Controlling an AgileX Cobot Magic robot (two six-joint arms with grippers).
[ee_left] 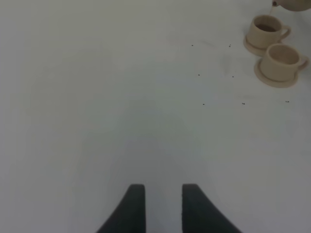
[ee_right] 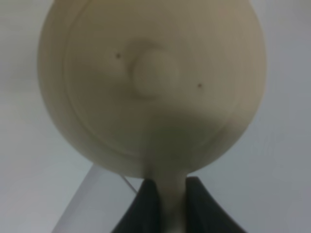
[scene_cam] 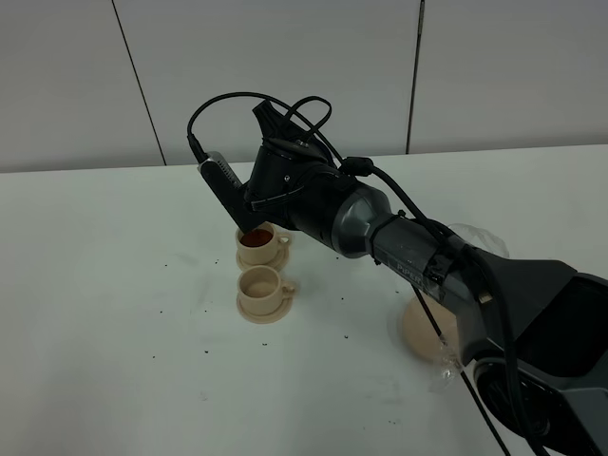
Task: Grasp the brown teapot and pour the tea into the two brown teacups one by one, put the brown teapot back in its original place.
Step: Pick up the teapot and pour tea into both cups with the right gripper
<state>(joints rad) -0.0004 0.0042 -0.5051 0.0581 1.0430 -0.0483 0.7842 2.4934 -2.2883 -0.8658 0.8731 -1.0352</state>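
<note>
The brown teapot [ee_right: 150, 82] fills the right wrist view from above, lid knob in the middle. My right gripper [ee_right: 167, 196] is shut on its loop handle. In the high view the right gripper [scene_cam: 233, 204] hangs tilted over the far teacup [scene_cam: 256, 243], which holds reddish-brown tea, and the wrist hides nearly all of the pot. The near teacup [scene_cam: 262, 286] looks empty on its small saucer. Both cups, the far teacup [ee_left: 266, 31] and the near teacup [ee_left: 281, 60], show in the left wrist view, with the teapot spout [ee_left: 291, 4] above them. My left gripper [ee_left: 163, 204] is slightly open over bare table.
The wide tan saucer [scene_cam: 418, 332] lies at the right, partly behind the right arm. Clear plastic [scene_cam: 446, 372] lies around the saucer. Small dark specks [scene_cam: 204, 350] dot the white table [scene_cam: 114, 285]. A grey wall stands behind.
</note>
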